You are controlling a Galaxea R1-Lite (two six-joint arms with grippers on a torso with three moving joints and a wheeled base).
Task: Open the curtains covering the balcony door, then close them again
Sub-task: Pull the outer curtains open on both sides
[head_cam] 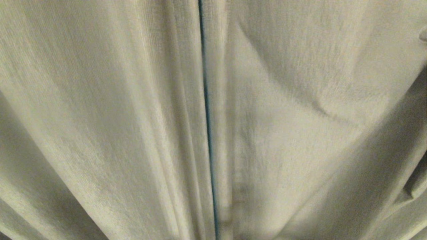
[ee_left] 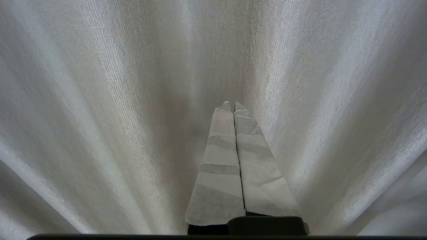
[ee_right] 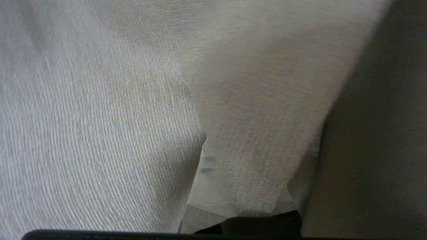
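Observation:
The curtains [head_cam: 287,126] fill the head view as beige woven drapes in thick folds. Two panels meet at a thin dark slit [head_cam: 207,113] down the middle. The balcony door is hidden behind them. In the right wrist view my right gripper [ee_right: 242,173] is shut on a fold of curtain [ee_right: 260,140]; the cloth runs between its white-wrapped fingers [ee_right: 208,190] and covers their tips. In the left wrist view my left gripper [ee_left: 231,104] is shut and holds nothing, its tips pointing at the curtain [ee_left: 116,110] just ahead. Neither arm shows in the head view.
Curtain cloth covers every view from edge to edge. A deep shadowed fold [head_cam: 393,160] hangs at the right of the head view, and a dark shaded area [ee_right: 383,133] lies beside the held fold.

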